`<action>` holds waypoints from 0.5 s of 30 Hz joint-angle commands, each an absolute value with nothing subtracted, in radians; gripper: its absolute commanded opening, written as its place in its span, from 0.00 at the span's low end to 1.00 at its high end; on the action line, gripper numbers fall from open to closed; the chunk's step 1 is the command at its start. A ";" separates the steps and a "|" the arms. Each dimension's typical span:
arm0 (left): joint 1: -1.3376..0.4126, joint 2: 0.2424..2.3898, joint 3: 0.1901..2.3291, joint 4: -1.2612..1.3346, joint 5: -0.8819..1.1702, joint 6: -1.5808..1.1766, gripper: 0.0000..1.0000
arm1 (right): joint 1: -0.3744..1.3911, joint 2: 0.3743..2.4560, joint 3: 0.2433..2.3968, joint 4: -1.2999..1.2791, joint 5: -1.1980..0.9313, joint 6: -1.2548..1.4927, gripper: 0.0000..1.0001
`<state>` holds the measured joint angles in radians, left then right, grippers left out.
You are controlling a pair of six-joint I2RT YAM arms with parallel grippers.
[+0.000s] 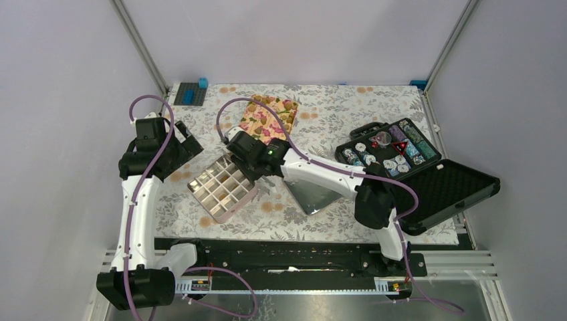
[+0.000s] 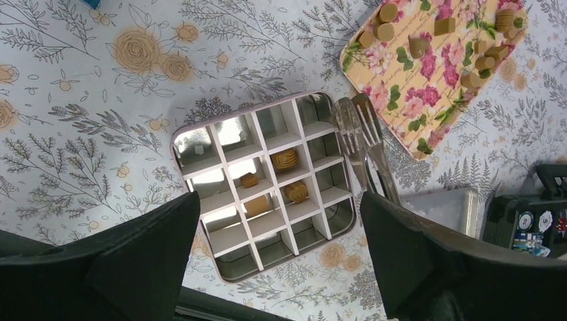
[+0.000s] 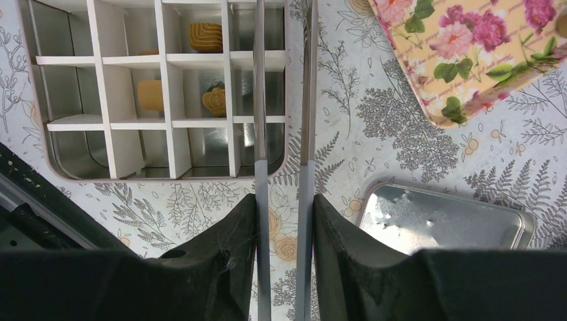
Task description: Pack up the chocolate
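Pinches the tongs (image 3: pixel 261 134) in the right claw (image 3: pixel 284 200), pressed together onto the two blades. Holds one blade over the last column of the tin (image 3: pixel 105 87), the other just outside its rim. Seems to carry nothing between them, though with the tips cut off in the right wrist view. Hangs the left claw (image 2: pixel 279 199) spread wide above the same tin, touching nothing.

Looks like the fetching step, early in the task: four pieces of chocolate (image 2: pixel 285 159) in cells near the middle of the tin, ten or so more loose on the tray (image 2: pixel 434 87) just beyond, most cells bare. Calls next for swinging the tongs over to the tray, straddling one lump and squeezing just enough to lift it. Then calls for lowering it into a free cell without knocking a divider.

From the left wrist: both tong tips by the tin corner nearest the tray, the whole grid, the tray's load. From the right wrist: only part of the grid, three pieces plain and a sliver of a fourth, but the grip up close and the lid (image 3: pixel 441 221) lying flat on the worktop (image 3: pixel 374 134) near the tin. From the top: no chocolate or tips plainly, yet alone the reach of both arms and the open case (image 1: pixel 448 190) well off to the right.
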<state>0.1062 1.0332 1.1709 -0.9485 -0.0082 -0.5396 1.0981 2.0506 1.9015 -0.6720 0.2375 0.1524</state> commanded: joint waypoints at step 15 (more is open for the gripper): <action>0.114 1.010 1.172 -0.920 -0.005 -0.529 0.99 | 1.134 2.105 2.010 -0.686 0.213 0.142 0.30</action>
